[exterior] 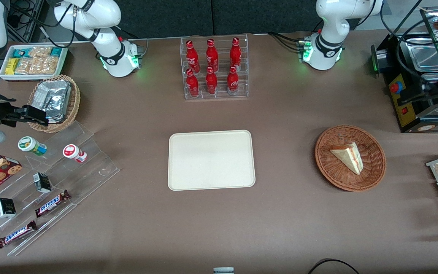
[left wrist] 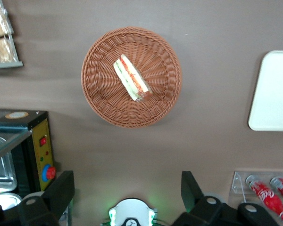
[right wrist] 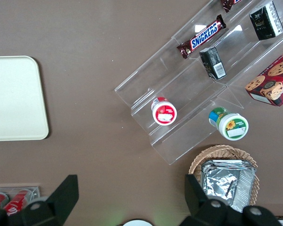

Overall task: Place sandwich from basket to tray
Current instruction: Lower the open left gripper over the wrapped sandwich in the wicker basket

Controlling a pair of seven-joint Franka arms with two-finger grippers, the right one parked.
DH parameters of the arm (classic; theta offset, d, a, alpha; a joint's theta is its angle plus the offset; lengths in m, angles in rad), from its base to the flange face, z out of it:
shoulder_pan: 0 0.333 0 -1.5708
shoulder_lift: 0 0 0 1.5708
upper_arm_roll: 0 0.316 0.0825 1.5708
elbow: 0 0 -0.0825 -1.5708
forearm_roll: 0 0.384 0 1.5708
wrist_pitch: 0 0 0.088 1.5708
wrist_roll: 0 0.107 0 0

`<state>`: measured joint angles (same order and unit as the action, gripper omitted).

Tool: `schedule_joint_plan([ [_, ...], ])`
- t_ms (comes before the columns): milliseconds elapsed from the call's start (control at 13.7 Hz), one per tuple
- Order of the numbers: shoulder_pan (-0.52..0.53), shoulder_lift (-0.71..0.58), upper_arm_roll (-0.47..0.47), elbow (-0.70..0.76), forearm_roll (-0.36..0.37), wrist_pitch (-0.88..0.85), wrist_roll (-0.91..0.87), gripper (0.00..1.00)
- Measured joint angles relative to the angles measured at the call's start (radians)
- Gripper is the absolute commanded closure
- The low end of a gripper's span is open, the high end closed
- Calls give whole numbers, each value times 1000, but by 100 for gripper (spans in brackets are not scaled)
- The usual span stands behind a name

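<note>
High above the basket (left wrist: pixel 131 77), the gripper (left wrist: pixel 127 188) hangs with fingers (left wrist: pixel 61 188) spread; sandwich (left wrist: pixel 132 78) lies diagonally inside, so I'd guess wrist rotation's needed.

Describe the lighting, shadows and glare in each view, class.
Front view: even light, green base LEDs, soft shadow beside the basket. Left wrist view: open gripper dark above the sandwich, tray bright. Right wrist view: glare on foil packets.

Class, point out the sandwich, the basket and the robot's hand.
sandwich (exterior: pixel 348 155), front view, on its bread face.
basket (exterior: pixel 327 161), front view, bare wicker wall.
hand (left wrist: pixel 127 190), left wrist view, on its open fingers.
</note>
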<state>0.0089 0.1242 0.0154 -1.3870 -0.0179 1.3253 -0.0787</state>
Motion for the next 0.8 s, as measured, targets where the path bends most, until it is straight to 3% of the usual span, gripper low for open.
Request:
schedule_joint_plan([
  [219,13,43,12,-80,0,120,-151,0],
  [803,12,54,7,-456,0,603,-708,0],
])
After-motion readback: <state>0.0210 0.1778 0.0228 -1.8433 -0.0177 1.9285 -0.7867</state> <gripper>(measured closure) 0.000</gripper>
